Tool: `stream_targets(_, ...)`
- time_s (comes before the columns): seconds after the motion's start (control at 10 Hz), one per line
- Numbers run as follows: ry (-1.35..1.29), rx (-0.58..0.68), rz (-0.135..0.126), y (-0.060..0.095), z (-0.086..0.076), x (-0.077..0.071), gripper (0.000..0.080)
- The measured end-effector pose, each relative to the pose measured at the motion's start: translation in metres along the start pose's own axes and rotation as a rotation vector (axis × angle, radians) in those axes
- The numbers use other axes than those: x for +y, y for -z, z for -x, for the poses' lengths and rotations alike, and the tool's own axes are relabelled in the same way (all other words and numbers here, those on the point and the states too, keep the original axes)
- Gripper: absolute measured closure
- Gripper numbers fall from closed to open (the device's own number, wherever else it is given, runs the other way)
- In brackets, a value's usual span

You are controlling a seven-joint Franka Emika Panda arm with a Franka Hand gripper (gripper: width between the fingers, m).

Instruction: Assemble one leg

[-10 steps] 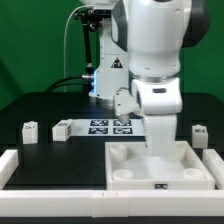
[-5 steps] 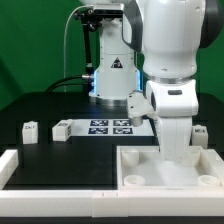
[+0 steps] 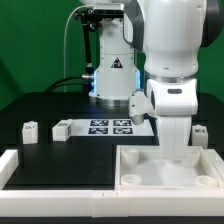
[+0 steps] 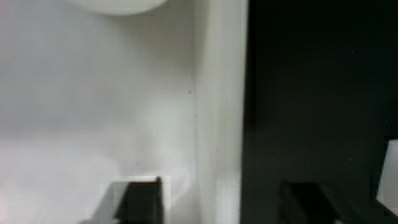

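Note:
Small white legs with marker tags stand on the black table: two at the exterior view's left (image 3: 30, 131) (image 3: 61, 129) and one at its right (image 3: 199, 133). My gripper (image 3: 172, 150) reaches down at the far rim of the large white tray-like panel (image 3: 150, 176). In the wrist view the gripper (image 4: 222, 200) straddles the panel's rim wall (image 4: 221, 100). A dark finger (image 4: 141, 201) is over the panel's inside and the other is over the black table. Gaps show on both sides of the wall. It holds no leg.
The marker board (image 3: 110, 126) lies behind the panel, in front of a lit stand (image 3: 112, 70). A white frame rail (image 3: 60, 172) runs along the front. A round socket (image 4: 121, 5) shows in the panel's corner. A white bit (image 4: 390, 165) sits at the wrist view's edge.
From one second ago to half a second ago, the arm and the panel shifted toward the exterior view's right. Since then the gripper has begun to open.

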State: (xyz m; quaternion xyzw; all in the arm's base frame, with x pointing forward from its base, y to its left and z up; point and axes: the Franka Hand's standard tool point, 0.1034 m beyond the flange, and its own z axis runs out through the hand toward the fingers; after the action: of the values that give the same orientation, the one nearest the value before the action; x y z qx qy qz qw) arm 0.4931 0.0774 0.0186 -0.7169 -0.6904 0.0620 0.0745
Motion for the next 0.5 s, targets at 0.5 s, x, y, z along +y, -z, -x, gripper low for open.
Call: stream_targets(0.5, 0.001, -0.003, 0.004, 0.0043, 0.0016, -0.0025, 0.0154)
